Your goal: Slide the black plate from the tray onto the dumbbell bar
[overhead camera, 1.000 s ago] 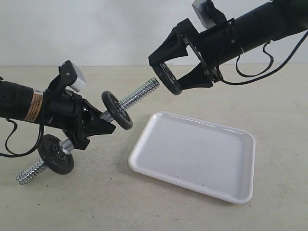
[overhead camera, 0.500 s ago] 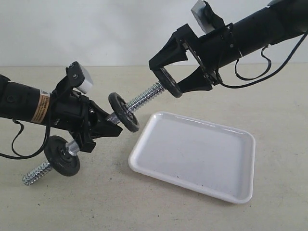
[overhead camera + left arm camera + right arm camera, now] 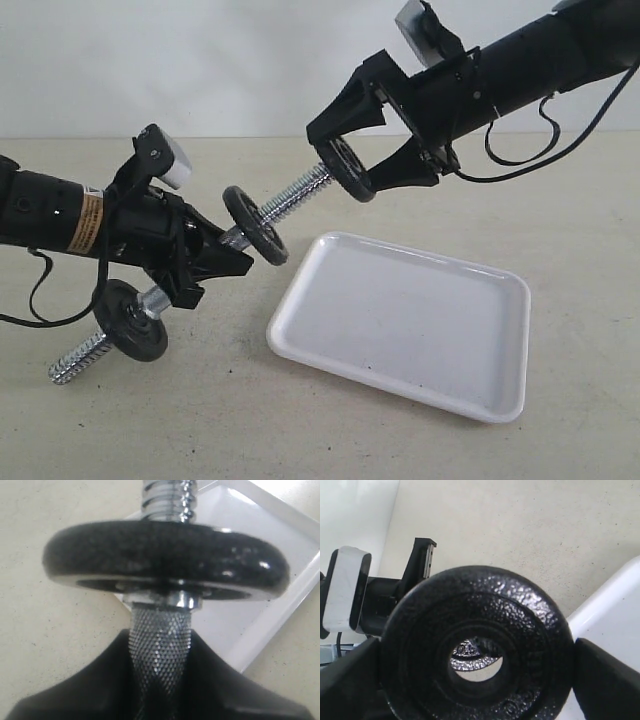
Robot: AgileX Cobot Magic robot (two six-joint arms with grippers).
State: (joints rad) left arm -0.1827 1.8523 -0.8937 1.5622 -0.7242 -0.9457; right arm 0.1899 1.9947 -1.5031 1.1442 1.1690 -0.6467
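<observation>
Beige tabletop (image 3: 200, 420), white wall (image 3: 200, 60), upper black disc (image 3: 268, 246), lower black disc (image 3: 124, 331).

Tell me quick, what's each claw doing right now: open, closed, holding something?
Left gripper: closed on the dumbbell bar.
Right gripper: closed on the black plate, gripping it by the rim.
</observation>
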